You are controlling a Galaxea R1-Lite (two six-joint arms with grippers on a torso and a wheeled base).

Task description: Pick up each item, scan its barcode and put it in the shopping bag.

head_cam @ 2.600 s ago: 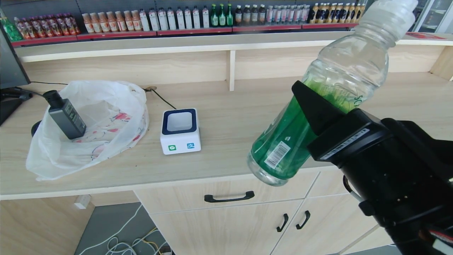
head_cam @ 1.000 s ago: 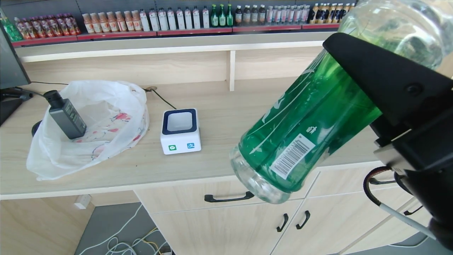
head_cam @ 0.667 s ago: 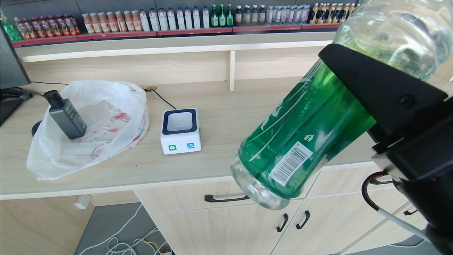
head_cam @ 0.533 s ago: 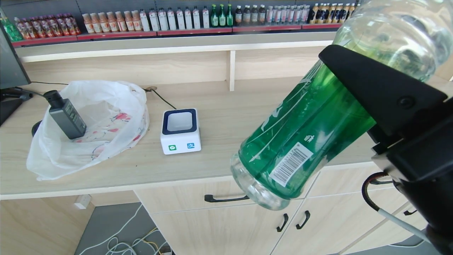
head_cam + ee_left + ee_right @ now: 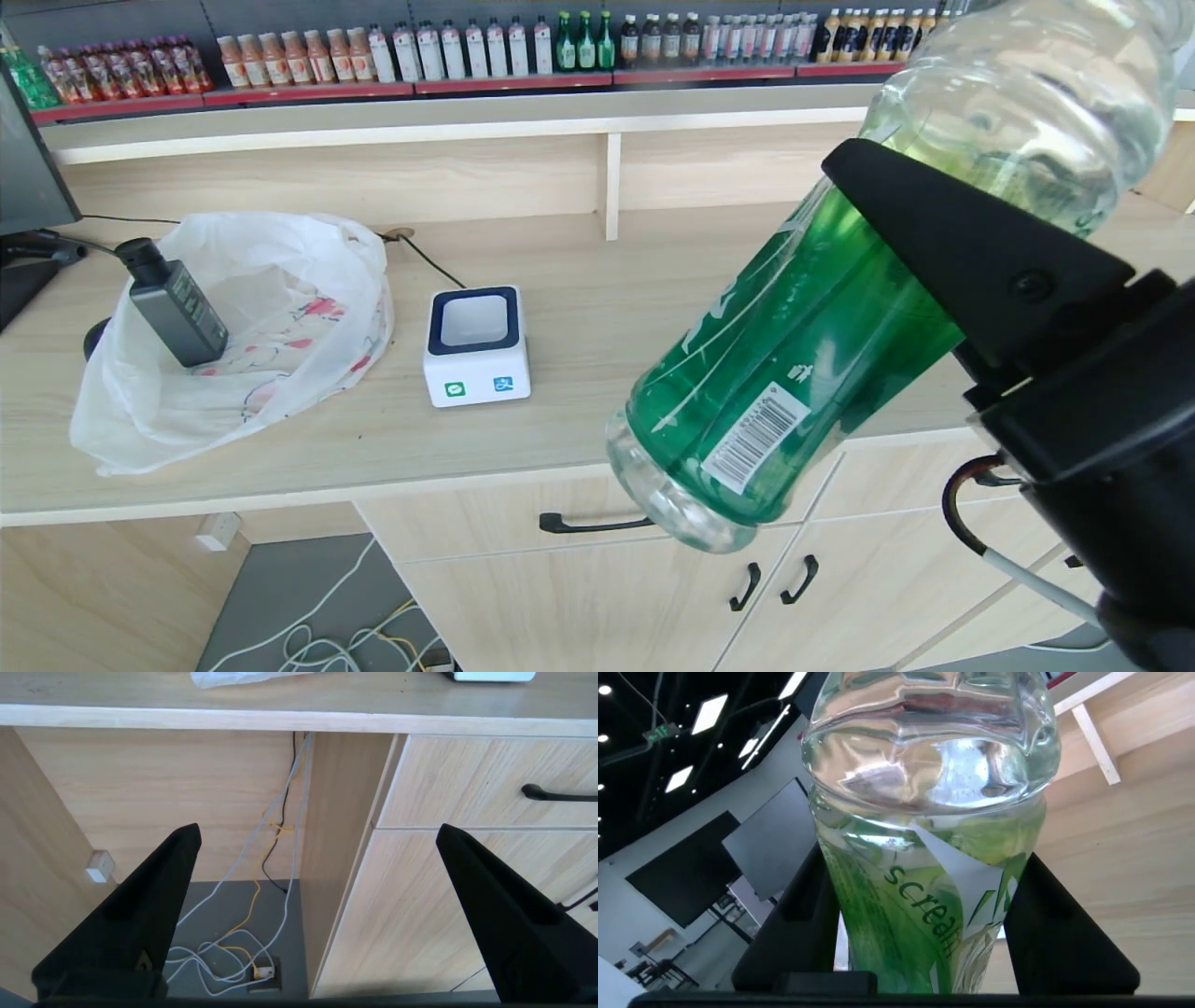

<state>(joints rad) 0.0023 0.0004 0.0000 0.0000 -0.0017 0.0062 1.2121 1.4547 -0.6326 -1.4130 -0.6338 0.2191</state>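
Scan step in hand: right gripper (image 5: 929, 933) pinches bottle (image 5: 747, 373), tilted in air over counter's (image 5: 607, 308) front edge, right side, barcode (image 5: 754, 437) near its base. Next: bring barcode to scanner (image 5: 476, 343) by front edge, mid-counter, then shopping bag (image 5: 280, 308), left end.

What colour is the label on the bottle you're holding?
The label on the bottle is green, with a white barcode; best in head view.
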